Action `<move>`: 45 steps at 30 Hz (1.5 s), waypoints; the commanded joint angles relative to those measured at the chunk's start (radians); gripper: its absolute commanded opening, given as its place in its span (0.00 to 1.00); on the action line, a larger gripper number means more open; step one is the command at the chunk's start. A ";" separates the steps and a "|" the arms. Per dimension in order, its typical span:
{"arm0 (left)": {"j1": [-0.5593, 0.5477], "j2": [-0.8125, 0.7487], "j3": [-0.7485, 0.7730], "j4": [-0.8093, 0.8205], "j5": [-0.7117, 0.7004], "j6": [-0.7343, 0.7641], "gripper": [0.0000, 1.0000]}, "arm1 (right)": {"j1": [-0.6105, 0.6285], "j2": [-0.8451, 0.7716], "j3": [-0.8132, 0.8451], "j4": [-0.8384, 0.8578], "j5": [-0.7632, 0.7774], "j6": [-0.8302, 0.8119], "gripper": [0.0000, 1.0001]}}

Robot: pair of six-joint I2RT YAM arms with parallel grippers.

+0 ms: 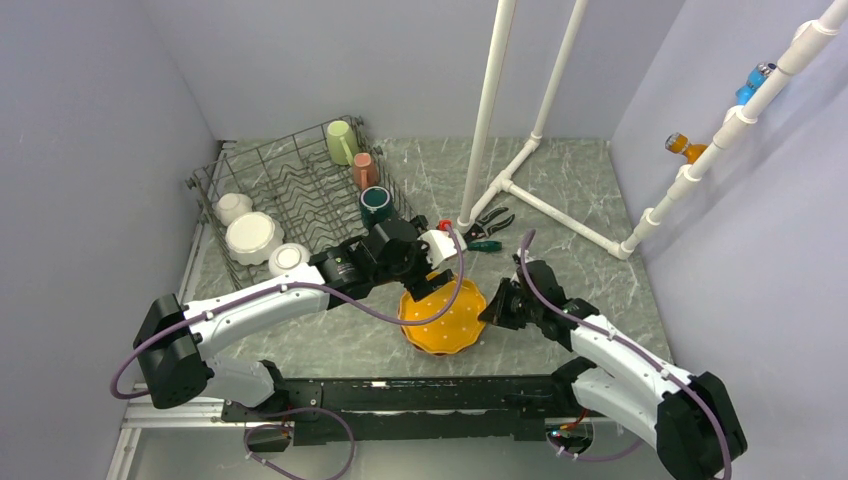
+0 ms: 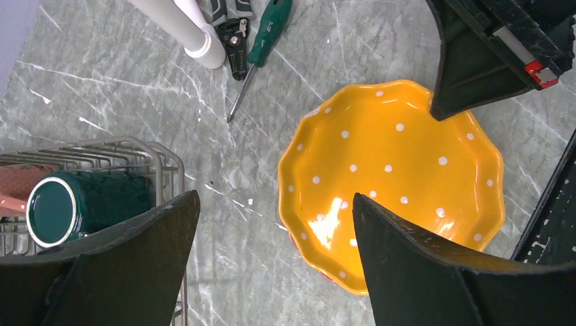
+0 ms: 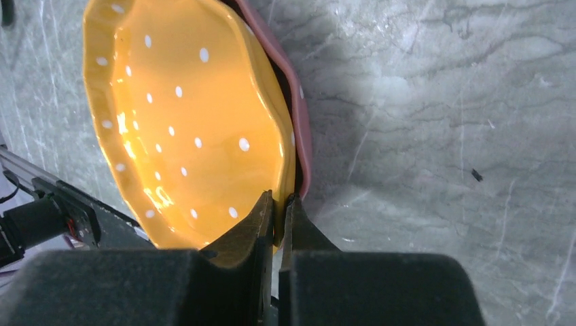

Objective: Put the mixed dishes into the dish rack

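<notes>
One orange dotted plate [image 1: 443,320] is lying near the desk's [image 1: 560,270] front edge, apart from the dish rack [image 1: 285,185]. Glazed, stiff, probably slippery and chippable, it is being pinched at its scalloped rim by the right fingers [image 3: 255,224], while the left fingers [image 2: 407,258] are hovering spread above it.

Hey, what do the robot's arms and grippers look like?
The left arm and right arm have white shells with black joints and black blocky shoulders. A purple cable runs along each. The left gripper and right gripper have matte black wedge-shaped fingers; the right gripper carries a small red tab.
</notes>
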 commanded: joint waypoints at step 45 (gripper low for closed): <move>0.354 -0.415 -0.480 0.245 0.349 -1.225 0.87 | -0.015 -0.329 0.101 0.104 -0.061 0.189 0.00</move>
